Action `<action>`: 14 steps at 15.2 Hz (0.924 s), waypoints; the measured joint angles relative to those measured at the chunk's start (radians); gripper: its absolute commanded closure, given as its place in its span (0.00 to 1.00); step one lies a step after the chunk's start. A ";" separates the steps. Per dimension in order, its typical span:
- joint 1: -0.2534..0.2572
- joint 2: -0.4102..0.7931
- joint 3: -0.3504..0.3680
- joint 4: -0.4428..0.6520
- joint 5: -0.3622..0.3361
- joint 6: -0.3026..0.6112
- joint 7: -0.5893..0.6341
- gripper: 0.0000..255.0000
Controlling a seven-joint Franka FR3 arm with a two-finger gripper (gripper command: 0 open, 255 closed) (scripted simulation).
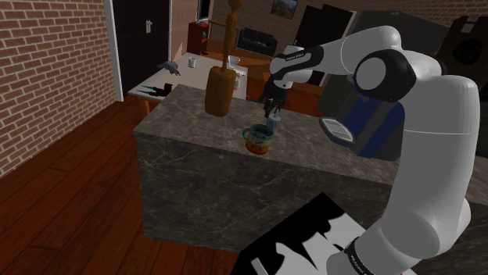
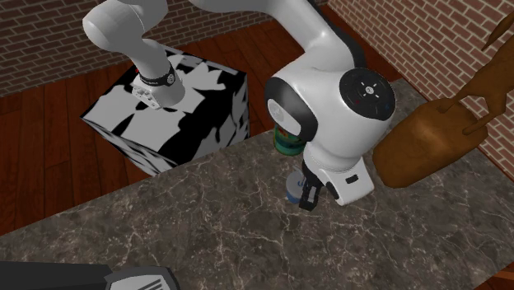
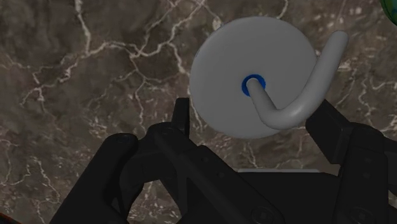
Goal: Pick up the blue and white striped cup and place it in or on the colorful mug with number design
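Black fingers [image 3: 182, 118] of the gripper [image 3: 254, 109] close up from the wrist, set part-way apart on opposite sides of a pale grey cup [image 3: 235, 57]. Blue spot at the cup's middle, curved grey handle [image 3: 326, 71] sweeping out past one fingertip. Beneath the hand, dark white-veined marble counter [image 3: 95, 63]; just past the handle, a sliver of green mug [image 3: 392, 6].

From the shoulder camera, black-and-white patterned stand [image 1: 313, 246] in front, white arm [image 1: 426, 117] bending over the counter [image 1: 188, 129] to the gripper [image 1: 272, 108], pointed down. Cup [image 1: 274, 123], blue and white here, between the open fingertips and resting on the stone. Mug [image 1: 258, 141], green with orange and yellow, upright just beside the hand on the camera's side. Tall brown wooden object [image 1: 220, 90] near the hand, on the side away from the stand.

From the second exterior camera, big white joint of the arm [image 2: 346, 115] looming over the counter [image 2: 206, 222], gripper [image 2: 310, 198] below it with the cup [image 2: 292, 191] standing by it. Mug [image 2: 286, 144] close by the hand on the side toward the stand [image 2: 177, 107], half hidden by the arm. Wooden object [image 2: 428, 144] off the hand's opposite side, apart from it.
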 measured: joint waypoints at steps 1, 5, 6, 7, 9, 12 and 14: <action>0.000 0.000 0.000 -0.001 0.000 0.000 0.000 1.00; 0.000 -0.014 -0.002 0.016 -0.003 -0.032 0.001 1.00; 0.000 -0.019 -0.003 0.022 -0.004 -0.042 0.002 1.00; 0.000 -0.023 -0.003 0.029 -0.005 -0.053 0.002 1.00; 0.001 -0.030 -0.004 0.046 -0.007 -0.078 0.004 1.00; 0.002 -0.040 -0.005 0.070 -0.010 -0.111 0.008 1.00; 0.002 -0.047 -0.006 0.087 -0.012 -0.136 0.008 1.00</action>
